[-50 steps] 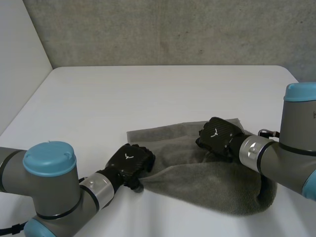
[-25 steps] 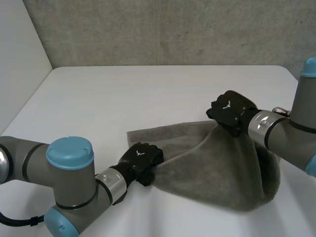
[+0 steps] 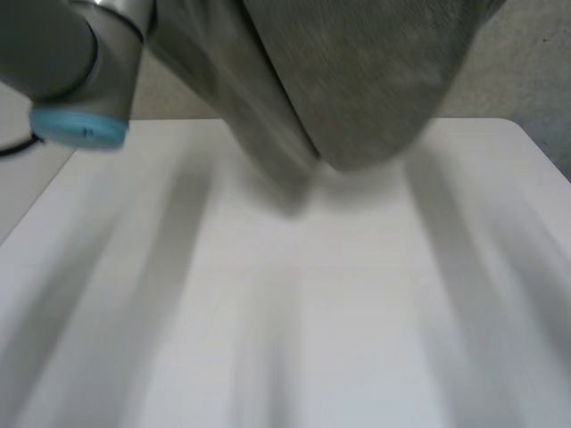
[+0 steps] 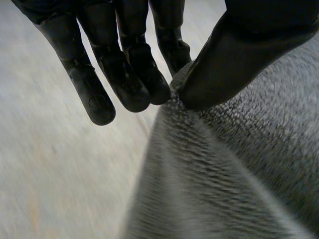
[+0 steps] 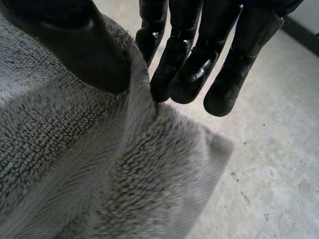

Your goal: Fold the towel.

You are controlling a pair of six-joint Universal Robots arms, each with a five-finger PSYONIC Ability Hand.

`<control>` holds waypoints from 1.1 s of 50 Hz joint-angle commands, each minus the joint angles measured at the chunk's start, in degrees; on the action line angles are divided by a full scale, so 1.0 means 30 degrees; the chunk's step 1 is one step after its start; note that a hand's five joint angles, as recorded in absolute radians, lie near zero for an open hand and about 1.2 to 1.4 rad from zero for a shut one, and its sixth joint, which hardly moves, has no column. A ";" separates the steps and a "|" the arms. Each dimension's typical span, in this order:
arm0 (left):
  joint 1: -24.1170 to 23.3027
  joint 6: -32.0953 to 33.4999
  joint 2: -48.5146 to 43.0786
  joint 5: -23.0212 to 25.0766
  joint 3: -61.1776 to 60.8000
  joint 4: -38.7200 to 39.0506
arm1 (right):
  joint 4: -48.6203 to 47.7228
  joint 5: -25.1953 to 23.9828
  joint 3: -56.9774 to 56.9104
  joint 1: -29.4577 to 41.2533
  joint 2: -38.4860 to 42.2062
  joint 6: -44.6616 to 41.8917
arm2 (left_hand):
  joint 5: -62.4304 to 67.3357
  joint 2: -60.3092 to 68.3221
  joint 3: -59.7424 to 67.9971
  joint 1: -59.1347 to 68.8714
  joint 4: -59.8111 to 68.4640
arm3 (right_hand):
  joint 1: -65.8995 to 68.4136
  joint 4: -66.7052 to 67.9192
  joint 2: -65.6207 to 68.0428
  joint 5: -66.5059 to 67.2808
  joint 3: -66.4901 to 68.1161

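No fold looks made yet: the grey towel (image 3: pixel 357 80) hangs clear above the white table (image 3: pixel 294 312) at twelve o'clock, with the left hand (image 4: pixel 124 64) and right hand (image 5: pixel 199 55) each pinching its cloth between thumb and fingertips.

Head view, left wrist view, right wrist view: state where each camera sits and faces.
Head view: between and behind the arms, looking down at the table; the left arm and hanging towel show.
Left wrist view: on the left wrist, along the left hand pinching towel.
Right wrist view: likewise, along the right hand pinching it.
Shared: the towel.
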 commanded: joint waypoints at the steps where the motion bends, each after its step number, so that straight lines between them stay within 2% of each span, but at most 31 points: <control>1: 0.0130 -0.0150 0.0341 0.0095 -0.1093 0.0477 | 0.0080 -0.3578 0.2986 -0.0604 -0.0483 0.2035 | 0.1302 0.0814 0.0860 0.1977 0.0698 | 0.1065 0.0949 0.1066 0.1299 0.0853; 3: 0.0713 -0.0151 0.1188 0.0240 -0.5097 0.0506 | 0.0518 -0.6334 0.5328 -0.0955 -0.0512 0.1803 | 0.1302 0.0814 0.0860 0.1977 0.0698 | 0.1065 0.0949 0.1066 0.1299 0.0853; 4: 0.0717 -0.0151 0.1192 0.0241 -0.5118 0.0506 | 0.0520 -0.6345 0.5340 -0.0957 -0.0513 0.1801 | 0.1302 0.0814 0.0860 0.1977 0.0698 | 0.1065 0.0949 0.1066 0.1299 0.0853; 6: 0.1271 -0.0093 0.1951 0.0881 -0.9170 0.0682 | 0.1074 -0.8125 0.7905 -0.1277 -0.0629 0.0899 | 0.1302 0.0814 0.0860 0.1977 0.0698 | 0.1065 0.0949 0.1066 0.1299 0.0853; 7: 0.1274 -0.0092 0.1954 0.0885 -0.9190 0.0682 | 0.1077 -0.8132 0.7918 -0.1279 -0.0630 0.0893 | 0.1302 0.0814 0.0860 0.1977 0.0698 | 0.1065 0.0949 0.1066 0.1299 0.0853; 10: 0.1829 -0.0034 0.2188 0.2871 -1.4098 0.0857 | 0.1252 -0.8454 1.1948 -0.1659 -0.0747 -0.1588 | 0.1302 0.0814 0.0860 0.1977 0.0698 | 0.1065 0.0949 0.1066 0.1299 0.0853; 11: 0.1830 -0.0034 0.2189 0.2877 -1.4112 0.0858 | 0.1253 -0.8455 1.1961 -0.1660 -0.0747 -0.1597 | 0.1302 0.0814 0.0860 0.1977 0.0698 | 0.1065 0.0949 0.1066 0.1299 0.0853; 13: 0.2413 0.0112 0.2189 0.4073 -1.7000 0.1236 | 0.1282 -0.8601 1.4322 -0.1806 -0.0747 -0.3201 | 0.1302 0.0814 0.0860 0.1977 0.0698 | 0.1065 0.0949 0.1066 0.1299 0.0853; 17: 0.3381 0.0930 0.2131 0.4956 -2.0024 0.2145 | 0.1282 -0.8513 1.6736 -0.1836 -0.0776 -0.4644 | 0.1302 0.0814 0.0860 0.1977 0.0698 | 0.1065 0.0949 0.1066 0.1299 0.0853; 22: 0.3938 0.1956 0.2013 0.4928 -2.1141 0.2935 | 0.1544 -0.8367 1.9631 -0.1865 -0.1505 -0.5552 | 0.1302 0.0814 0.0860 0.1977 0.0698 | 0.1065 0.0949 0.1066 0.1299 0.0853; 23: 0.4056 0.1987 0.1984 0.4899 -2.1288 0.3170 | 0.1546 -0.8367 1.9637 -0.1865 -0.1509 -0.5552 | -0.0467 -0.0954 -0.0909 0.0208 -0.1070 | 0.1065 0.0949 0.1066 0.1299 0.0853; 24: 0.4057 0.1988 0.1983 0.4899 -2.1290 0.3172 | 0.1691 -0.8367 2.0130 -0.1865 -0.1973 -0.5523 | -0.0485 -0.0972 -0.0926 0.0191 -0.1088 | 0.1065 0.0949 0.1066 0.1299 0.0853; 26: 0.4203 0.1958 0.1867 0.4782 -2.1407 0.3697 | 0.1926 -0.8338 2.0980 -0.1894 -0.2736 -0.5494 | -0.6570 -0.7057 -0.7012 -0.5895 -0.7173 | 0.1065 0.0949 0.1066 0.1299 0.0853; 31: 0.4233 0.1958 0.1546 0.4403 -2.1524 0.4546 | 0.1868 -0.8454 2.2036 -0.2098 -0.3352 -0.5347 | -1.0232 -1.0720 -1.0674 -0.9557 -1.0836 | 0.1065 0.0949 0.1066 0.1299 0.0853; 39: 0.4145 0.1929 0.0902 0.3406 -2.1554 0.5515 | 0.1663 -0.8572 2.2917 -0.3007 -0.3618 -0.5347 | -1.0633 -1.1121 -1.1075 -0.9958 -1.1237 | 0.1065 0.0949 0.1066 0.1299 0.0853; 55: 0.3793 0.1900 -0.0097 0.3375 -2.1378 0.6541 | 0.1311 -0.8572 2.3211 -0.4092 -0.3735 -0.4527 | -1.0634 -1.1121 -1.1075 -0.9958 -1.1237 | 0.1065 0.0949 0.1066 0.1299 0.0853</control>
